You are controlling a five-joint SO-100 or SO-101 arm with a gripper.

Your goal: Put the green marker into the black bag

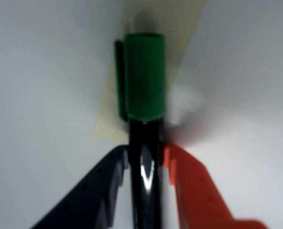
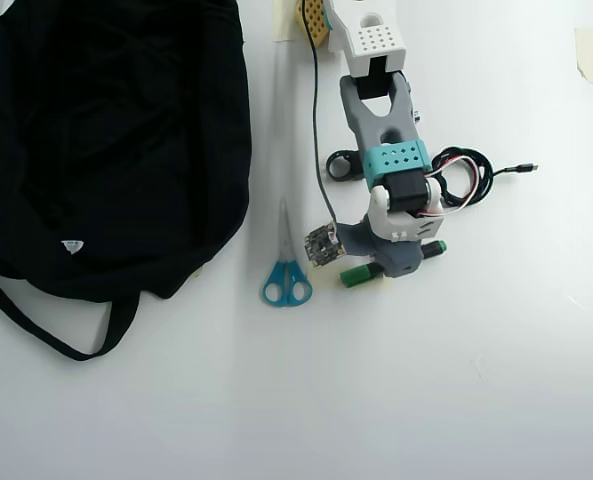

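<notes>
The slim marker (image 1: 144,114) has a bright green cap and a glossy black barrel. The gripper (image 1: 146,160) has one dark navy finger and one orange finger. The large soft cloth bag (image 2: 106,140) is black with a small white tag. The scissors (image 2: 286,283) have blue handles.

- My gripper (image 1: 146,157) has one dark and one orange finger against the green marker (image 1: 144,95).
- Pale tape (image 1: 177,28) lies beneath the cap.
</notes>
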